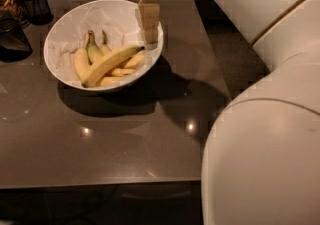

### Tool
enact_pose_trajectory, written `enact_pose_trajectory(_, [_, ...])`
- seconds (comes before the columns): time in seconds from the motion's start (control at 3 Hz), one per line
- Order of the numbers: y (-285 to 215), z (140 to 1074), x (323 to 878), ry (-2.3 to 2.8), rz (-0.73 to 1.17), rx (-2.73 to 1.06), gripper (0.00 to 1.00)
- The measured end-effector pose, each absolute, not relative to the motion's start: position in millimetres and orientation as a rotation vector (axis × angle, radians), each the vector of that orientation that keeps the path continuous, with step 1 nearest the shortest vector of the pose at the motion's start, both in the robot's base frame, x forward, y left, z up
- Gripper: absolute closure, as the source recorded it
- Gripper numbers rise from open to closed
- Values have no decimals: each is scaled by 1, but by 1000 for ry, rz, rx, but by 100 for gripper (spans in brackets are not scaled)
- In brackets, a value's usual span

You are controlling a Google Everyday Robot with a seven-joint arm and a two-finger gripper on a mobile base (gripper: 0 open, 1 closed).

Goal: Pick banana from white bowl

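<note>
The white bowl point(65, 29) stands on the grey table at the back left, lined with crinkled white paper. In it lies the banana point(111, 62), long and curved, its dark stem tip pointing right toward the rim, on top of several shorter bananas point(82, 61) with green stems. My gripper point(149, 36) hangs from above at the bowl's right rim, its tip just above and right of the banana's stem end, holding nothing.
A dark wire-mesh cup point(36, 5) stands at the back left, with dark objects point(11, 39) beside it. My white arm point(265, 134) fills the right side. The table's front edge point(100, 183) runs near the bottom.
</note>
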State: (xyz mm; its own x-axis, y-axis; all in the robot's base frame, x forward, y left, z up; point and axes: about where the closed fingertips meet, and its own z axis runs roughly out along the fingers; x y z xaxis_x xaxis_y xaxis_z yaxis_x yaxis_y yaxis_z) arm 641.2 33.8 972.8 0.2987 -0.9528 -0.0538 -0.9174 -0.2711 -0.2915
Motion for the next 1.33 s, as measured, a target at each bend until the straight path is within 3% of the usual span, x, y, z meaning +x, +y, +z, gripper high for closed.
enact_pose_trajectory(0.33, [47, 966, 647, 1695, -155, -2326, 18])
enact_pose_trajectory(0.67, [55, 955, 651, 1685, -125, -2356, 29])
enact_pose_trajectory(1.33, [70, 924, 660, 1707, -56, -2403, 29])
